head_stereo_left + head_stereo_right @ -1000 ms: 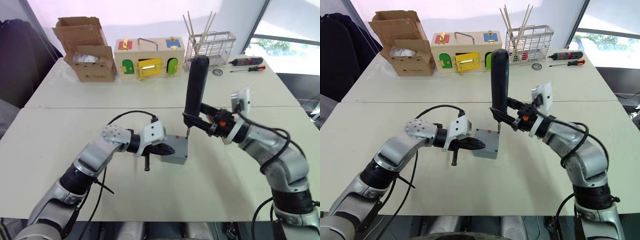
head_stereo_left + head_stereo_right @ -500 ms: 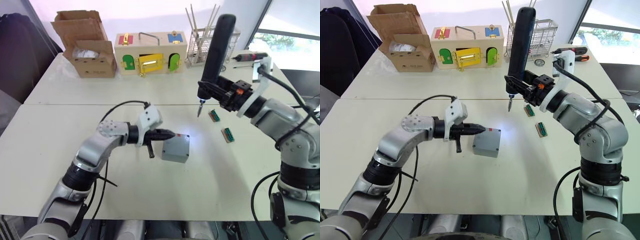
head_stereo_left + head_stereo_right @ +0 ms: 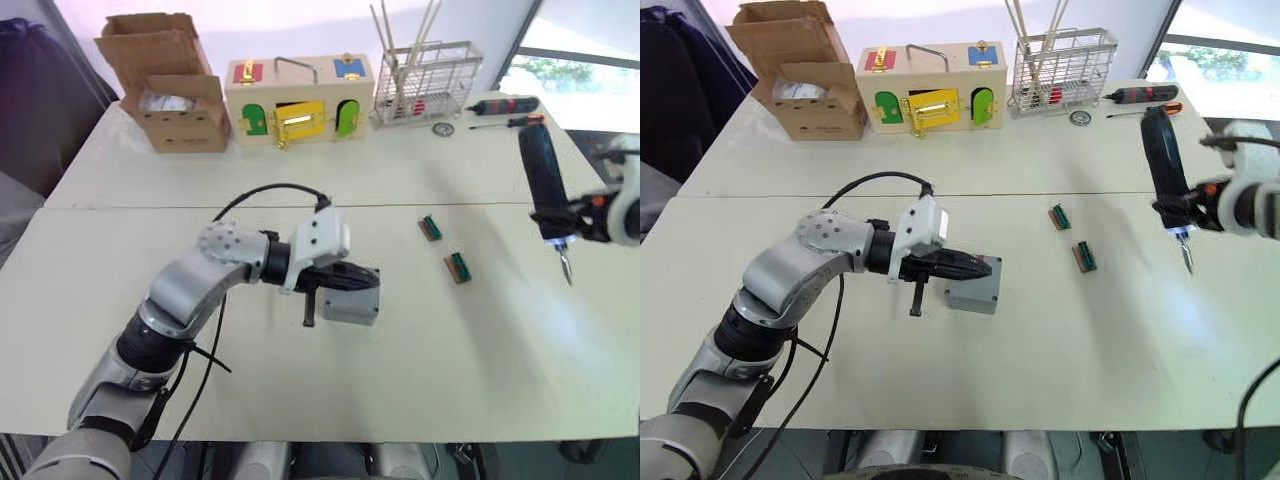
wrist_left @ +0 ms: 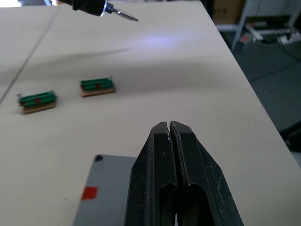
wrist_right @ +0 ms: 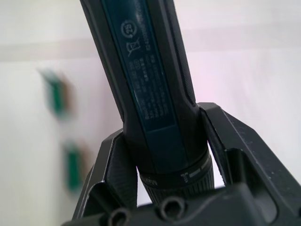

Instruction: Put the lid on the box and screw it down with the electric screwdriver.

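small printed lines and round symbols, among them a crossed-out bin sign, are seen on the electric screwdriver; the wording is too fine to be read.

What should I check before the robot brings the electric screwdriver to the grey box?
1. Lid seated on the box: ok, it looks flush.
2. Left gripper above the lid, jaws shut: ok; whether it presses on the lid, cannot tell.
3. Electric screwdriver clamped in the right gripper: ok.
4. Bit over a screw hole: not ok; it hangs far to the box's right.
5. Screws in the lid's corners: cannot tell.
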`<action>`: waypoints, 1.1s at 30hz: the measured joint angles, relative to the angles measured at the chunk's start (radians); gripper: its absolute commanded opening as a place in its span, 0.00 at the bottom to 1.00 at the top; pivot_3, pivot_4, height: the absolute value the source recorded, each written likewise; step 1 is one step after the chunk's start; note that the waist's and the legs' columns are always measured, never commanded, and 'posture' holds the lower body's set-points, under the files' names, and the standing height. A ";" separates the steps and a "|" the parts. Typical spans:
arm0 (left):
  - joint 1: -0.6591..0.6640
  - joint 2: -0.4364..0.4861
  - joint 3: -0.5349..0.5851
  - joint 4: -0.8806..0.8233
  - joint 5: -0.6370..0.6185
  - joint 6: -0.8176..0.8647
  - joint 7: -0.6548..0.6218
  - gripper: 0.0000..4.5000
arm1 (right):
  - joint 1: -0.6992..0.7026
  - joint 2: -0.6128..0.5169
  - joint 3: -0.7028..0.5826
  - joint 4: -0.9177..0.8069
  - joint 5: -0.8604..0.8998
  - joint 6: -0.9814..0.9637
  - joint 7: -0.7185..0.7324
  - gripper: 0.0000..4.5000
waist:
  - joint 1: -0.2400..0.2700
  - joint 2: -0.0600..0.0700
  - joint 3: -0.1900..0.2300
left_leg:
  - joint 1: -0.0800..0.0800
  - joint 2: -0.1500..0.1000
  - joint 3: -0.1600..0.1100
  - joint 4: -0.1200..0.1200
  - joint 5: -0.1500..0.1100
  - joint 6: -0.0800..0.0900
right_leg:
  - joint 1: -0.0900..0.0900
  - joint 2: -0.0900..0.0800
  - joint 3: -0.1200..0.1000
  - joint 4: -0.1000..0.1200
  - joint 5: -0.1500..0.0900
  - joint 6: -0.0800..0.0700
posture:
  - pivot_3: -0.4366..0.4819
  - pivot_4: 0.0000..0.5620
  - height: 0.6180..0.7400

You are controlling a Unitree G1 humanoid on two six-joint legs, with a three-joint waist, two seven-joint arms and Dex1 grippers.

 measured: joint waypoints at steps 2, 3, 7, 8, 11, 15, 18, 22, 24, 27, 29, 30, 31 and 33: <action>0.011 0.006 -0.028 -0.016 0.010 -0.015 -0.004 0.00 | 0.006 -0.024 0.054 0.012 -0.013 0.030 0.093 0.42 | -0.013 0.002 0.001 | 0.001 0.001 0.000 -0.001 0.000 0.001 | 0.000 0.002 0.001 0.001 0.000 0.000 | 0.48 0.27 0.92; 0.016 0.008 -0.034 -0.023 0.013 -0.017 -0.005 0.00 | 0.005 -0.025 0.073 0.020 -0.018 0.045 0.120 0.42 | -0.017 0.003 0.001 | 0.001 0.001 0.000 -0.001 0.000 0.001 | -0.001 0.003 0.001 0.001 0.000 0.000 | 0.48 0.27 0.92; 0.046 0.012 -0.035 -0.049 0.039 -0.018 0.024 0.00 | -0.078 -0.002 0.151 0.130 -0.027 0.145 0.225 0.42 | -0.012 0.006 0.002 | 0.001 0.001 0.001 -0.001 0.000 -0.001 | -0.002 0.002 0.002 0.002 0.000 0.000 | 0.48 0.27 0.92; 0.060 0.015 -0.035 -0.063 0.043 -0.017 0.033 0.00 | -0.118 0.019 0.162 0.175 -0.035 0.178 0.237 0.42 | -0.011 0.006 0.002 | 0.001 0.001 0.001 0.000 0.001 -0.002 | -0.002 0.002 0.002 0.001 0.000 0.000 | 0.48 0.27 0.92; 0.080 0.024 -0.035 -0.100 0.051 -0.009 0.058 0.00 | -0.193 0.065 0.205 0.272 -0.076 0.210 0.259 0.42 | 0.001 0.005 0.003 | 0.000 0.001 -0.001 0.000 0.003 -0.005 | -0.002 0.002 0.002 0.001 0.000 0.000 | 0.48 0.27 0.92; 0.093 0.027 -0.030 -0.146 0.042 0.018 0.086 0.00 | -0.237 0.121 0.265 0.380 -0.146 0.196 0.286 0.42 | 0.017 0.005 0.003 | -0.001 0.000 -0.001 0.001 0.003 -0.005 | -0.002 0.001 0.002 0.001 0.000 0.000 | 0.48 0.27 0.92; 0.100 0.028 -0.028 -0.157 0.035 0.037 0.106 0.00 | -0.272 0.166 0.290 0.479 -0.202 0.159 0.297 0.42 | 0.021 0.005 0.003 | -0.001 0.000 -0.001 0.001 0.003 -0.006 | -0.002 0.001 0.001 0.001 0.000 0.000 | 0.48 0.27 0.92; 0.100 0.031 -0.019 -0.157 0.029 0.056 0.131 0.00 | -0.333 0.208 0.295 0.593 -0.270 0.102 0.308 0.42 | 0.020 0.005 0.003 | -0.001 -0.001 -0.001 0.001 0.004 -0.007 | -0.002 0.002 0.001 0.002 0.000 0.000 | 0.48 0.27 0.92; 0.100 0.031 -0.013 -0.157 0.026 0.059 0.136 0.00 | -0.350 0.223 0.295 0.621 -0.299 0.079 0.311 0.64 | 0.020 0.005 0.003 | -0.001 -0.001 -0.001 0.001 0.004 -0.007 | -0.002 0.002 0.001 0.002 0.000 0.000 | 0.48 0.27 0.92; 0.100 0.039 0.004 -0.152 0.022 0.059 0.138 0.00 | -0.365 0.233 0.295 0.641 -0.339 0.039 0.320 0.88 | 0.019 0.005 0.003 | -0.001 -0.001 -0.001 0.001 0.004 -0.007 | -0.002 0.002 0.001 0.002 0.000 0.000 | 0.48 0.27 0.92; 0.100 0.047 0.033 -0.136 0.009 0.059 0.137 0.00 | -0.374 0.245 0.291 0.645 -0.356 0.031 0.330 1.00 | 0.019 0.005 0.002 | 0.000 -0.001 -0.001 0.001 0.004 -0.007 | -0.002 0.002 0.001 0.002 0.001 0.000 | 0.48 0.27 0.92; 0.099 0.049 0.046 -0.129 0.004 0.059 0.137 0.00 | -0.375 0.248 0.288 0.645 -0.360 0.031 0.332 1.00 | 0.018 0.005 0.002 | 0.000 -0.001 -0.001 0.001 0.004 -0.007 | -0.002 0.002 0.001 0.002 0.001 0.000 | 0.48 0.27 0.92; 0.097 0.052 0.059 -0.121 0.001 0.059 0.136 0.00 | -0.375 0.250 0.278 0.645 -0.363 0.029 0.331 1.00 | 0.018 0.005 0.002 | 0.000 -0.001 -0.001 0.001 0.004 -0.007 | -0.002 0.002 0.001 0.002 0.001 0.000 | 0.48 0.27 0.92; 0.087 0.062 0.083 -0.096 -0.003 0.057 0.133 0.00 | -0.375 0.255 0.264 0.645 -0.371 0.015 0.326 1.00 | 0.018 0.005 0.002 | 0.000 -0.001 -0.001 0.001 0.004 -0.007 | -0.002 0.002 0.001 0.003 0.001 0.000 | 0.48 0.27 0.92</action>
